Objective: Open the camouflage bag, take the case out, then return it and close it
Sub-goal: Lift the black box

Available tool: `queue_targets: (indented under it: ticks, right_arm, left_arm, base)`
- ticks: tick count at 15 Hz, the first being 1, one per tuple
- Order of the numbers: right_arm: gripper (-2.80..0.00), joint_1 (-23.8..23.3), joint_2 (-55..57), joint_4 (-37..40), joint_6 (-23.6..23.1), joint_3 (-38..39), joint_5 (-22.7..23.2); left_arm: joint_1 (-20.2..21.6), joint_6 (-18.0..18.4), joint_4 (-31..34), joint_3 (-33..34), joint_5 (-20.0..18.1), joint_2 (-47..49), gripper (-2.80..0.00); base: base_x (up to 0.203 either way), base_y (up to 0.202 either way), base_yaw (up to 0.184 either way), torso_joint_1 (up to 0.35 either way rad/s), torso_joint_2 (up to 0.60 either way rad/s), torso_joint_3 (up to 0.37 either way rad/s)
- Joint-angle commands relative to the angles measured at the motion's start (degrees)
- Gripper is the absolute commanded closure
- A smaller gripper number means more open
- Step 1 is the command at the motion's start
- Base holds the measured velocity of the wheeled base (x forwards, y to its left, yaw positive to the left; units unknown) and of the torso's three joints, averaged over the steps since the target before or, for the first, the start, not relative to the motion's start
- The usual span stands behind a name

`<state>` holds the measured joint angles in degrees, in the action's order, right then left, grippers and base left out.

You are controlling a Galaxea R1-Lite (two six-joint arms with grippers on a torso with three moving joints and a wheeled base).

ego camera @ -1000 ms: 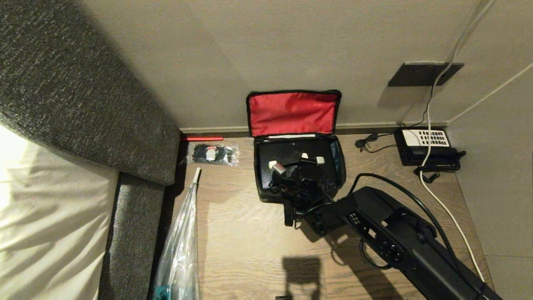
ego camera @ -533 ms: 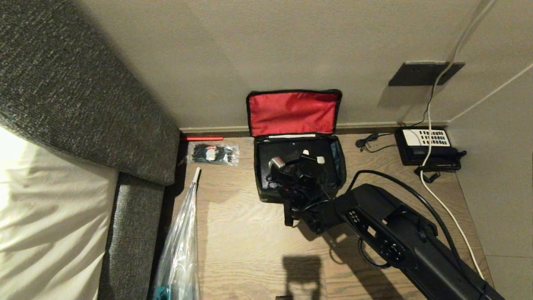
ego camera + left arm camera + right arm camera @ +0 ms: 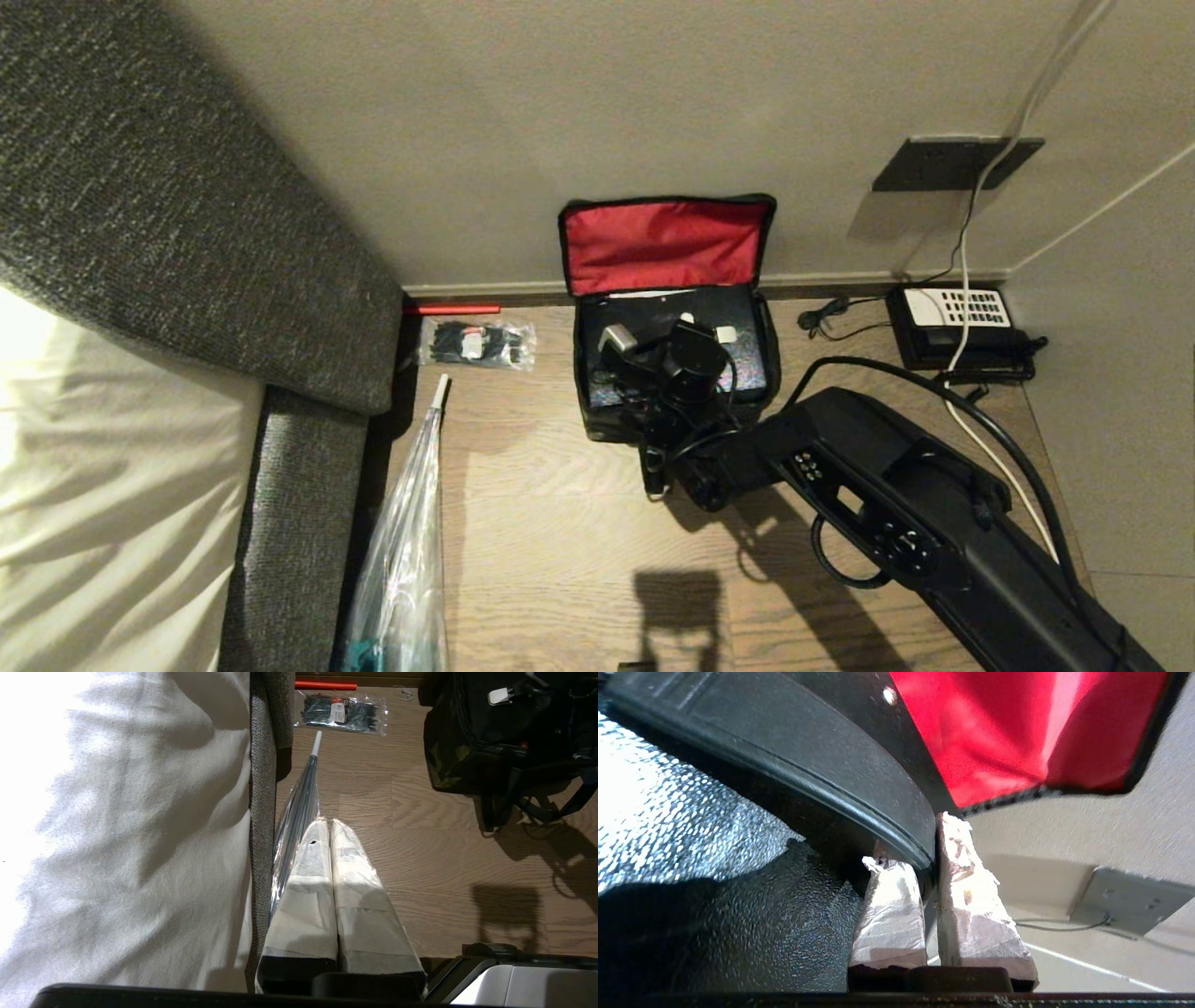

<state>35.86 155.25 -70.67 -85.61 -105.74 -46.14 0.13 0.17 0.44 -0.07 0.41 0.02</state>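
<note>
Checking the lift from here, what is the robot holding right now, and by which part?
The right tool is shut on the black rectangular hard case, pinching its handle, over the open camouflage fabric bag. The left tool holds nothing.

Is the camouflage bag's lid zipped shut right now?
No, the camouflage bag stands open, its red-lined lid leaning back against the wall.

Wooden floor [image 3: 560,523], camouflage bag [image 3: 607,425], telephone [image 3: 957,327], cable-tie packet [image 3: 476,343]
</note>
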Motion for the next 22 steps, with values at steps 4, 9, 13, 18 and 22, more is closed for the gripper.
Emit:
queue_targets:
  ticks: [4, 9, 13, 18, 22]
  right_arm:
    - [0.00, 1.76, -4.07, -0.90, -0.17, 2.85, -0.09]
    - [0.00, 4.52, -6.24, -0.48, 4.63, 6.35, -3.45]
    - [0.00, 4.57, -7.24, 1.31, 5.46, 6.44, -3.87]
    - [0.00, 4.32, -4.84, 2.73, 6.44, 6.79, -3.95]
    - [0.00, 4.01, -2.04, 4.75, 7.96, 4.19, -3.96]
  left_arm:
    - [0.04, 0.01, 0.00, -0.01, 0.02, -0.20, 0.00]
    - [0.04, 0.01, 0.00, -0.01, 0.02, -0.11, 0.00]
    - [0.04, 0.01, 0.00, -0.01, 0.02, -0.14, 0.00]
    - [0.04, 0.01, 0.00, -0.01, 0.02, -0.11, 0.00]
    - [0.04, 0.01, 0.00, -0.01, 0.02, -0.18, 0.00]
  base:
    - [0.000, 0.000, 0.000, 0.000, 0.00, 0.000]
    - [0.000, 0.000, 0.000, 0.000, 0.00, 0.000]
    - [0.000, 0.000, 0.000, 0.000, 0.00, 0.000]
    - [0.000, 0.000, 0.000, 0.000, 0.00, 0.000]
    - [0.000, 0.000, 0.000, 0.000, 0.00, 0.000]
